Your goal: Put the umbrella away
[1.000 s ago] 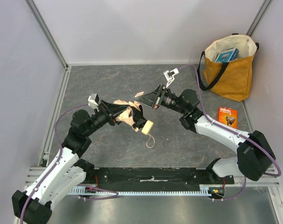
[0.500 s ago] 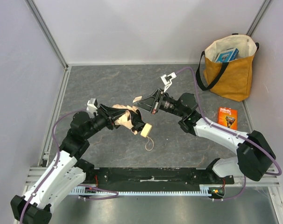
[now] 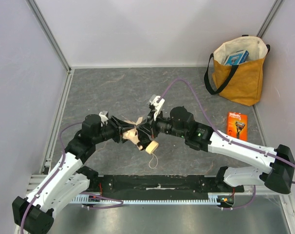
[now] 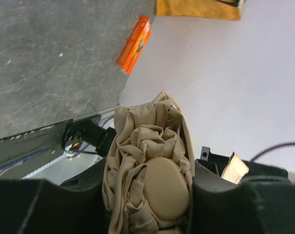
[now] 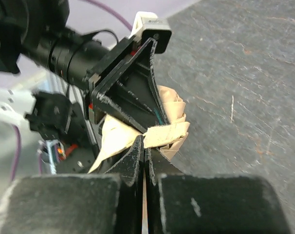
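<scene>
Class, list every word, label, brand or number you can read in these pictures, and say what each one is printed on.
No text can be read.
Orange pack: has print, too small to read.
Blue box in the tote bag: has print, too blurred to read.
Umbrella: no print visible.

The umbrella [image 4: 147,161]: pale beige cloth, matt, much creased; its knob [image 3: 151,146] looks like light wood, smooth. The left tool [image 4: 147,209] & right tool [image 5: 143,146]: black plastic, matt. The tabletop [image 3: 113,92]: grey, stone-like pattern, matt, w/ fine scratches. The bag [image 3: 237,80] at far right corner: mustard cloth, rough-looking, cream inside. The box [image 3: 237,122] near right edge: orange card, approx. semi-glossy.
</scene>
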